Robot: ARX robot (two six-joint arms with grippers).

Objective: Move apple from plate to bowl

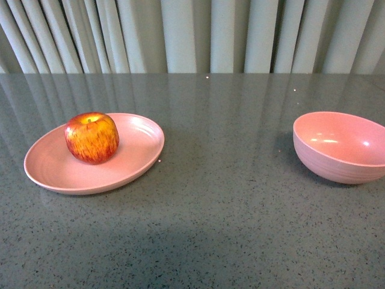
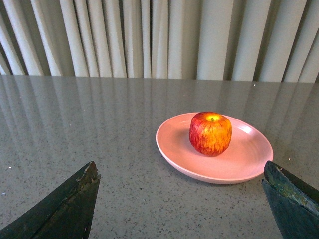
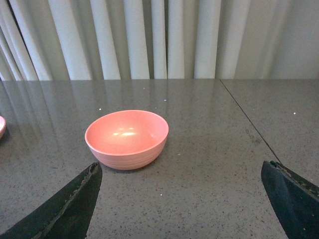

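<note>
Apple point(image 1: 91, 137) sits upright on the plate point(image 1: 54, 171), stem dimple up, at the left of the surface point(image 1: 222, 198). It rests near the plate's middle, clear of the rim. Bowl point(image 1: 343, 162) stands at the right, well apart from the plate, with nothing in it. Curtain point(image 1: 192, 36) runs along the far side.

Left claw point(image 2: 180, 168): fingers spread wide, nothing between them, apple and plate ahead of it. Right claw point(image 3: 179, 167): also spread wide and holding nothing, facing the bowl. Neither arm shows in the front view.

Handling, my read: the skin is glossy and the shape is round, so I expect it to slip or roll if pinched high or off-centre. It looks firm enough to take a moderate squeeze. Weight I can't judge from here.

I would take hold across the widest band, fingers on opposite sides, coming from above; the plate's low rim should not get in the way. The plate looks light and may slide if nudged. For the bowl, I would lower the apple inside before letting go, since a drop could bruise it or shove the bowl.
</note>
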